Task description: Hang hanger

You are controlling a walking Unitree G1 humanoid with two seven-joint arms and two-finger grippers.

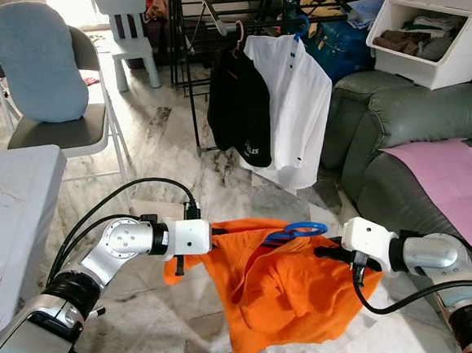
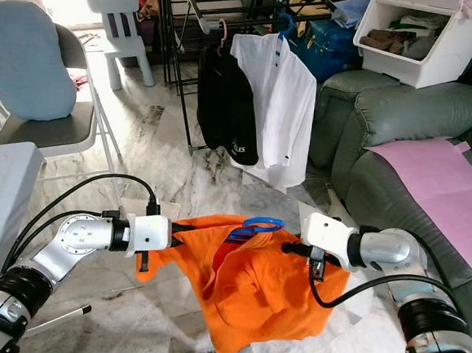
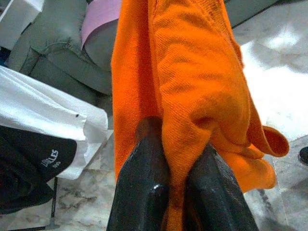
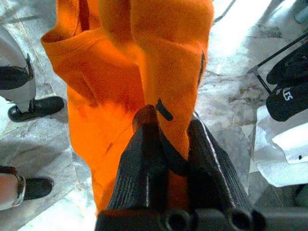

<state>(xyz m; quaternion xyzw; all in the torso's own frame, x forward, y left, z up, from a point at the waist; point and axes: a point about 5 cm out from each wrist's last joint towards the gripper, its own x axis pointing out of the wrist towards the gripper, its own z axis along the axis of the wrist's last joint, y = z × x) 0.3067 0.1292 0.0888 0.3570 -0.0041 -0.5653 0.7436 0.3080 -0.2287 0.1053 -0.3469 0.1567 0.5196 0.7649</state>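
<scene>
**Orange shirt on blue hanger held between both grippers above the marble floor**

The head views take in the room: a grey-green sofa (image 1: 420, 117) with a pink sheet (image 1: 456, 182) on the right, a drying rack (image 1: 224, 12) ahead carrying a white shirt (image 1: 294, 107) and a black garment (image 1: 237, 107), and a grey chair (image 1: 60, 126) with a blue cushion (image 1: 41, 59) on the left. The marble floor (image 1: 165, 146) spreads below.

In front of the robot, an orange shirt (image 1: 280, 290) hangs stretched between the arms, with the blue hanger (image 1: 301, 229) poking out at its collar, its hook lying over the fabric between the two grippers.

The wrist views add the grip itself. The left gripper (image 3: 180, 168) has its fingers closed narrowly on a fold of orange cloth at the shirt's left shoulder. The right gripper (image 4: 168, 154) pinches the opposite shoulder likewise, and its view also shows a person's dark shoes (image 4: 33, 108) on the floor.
</scene>
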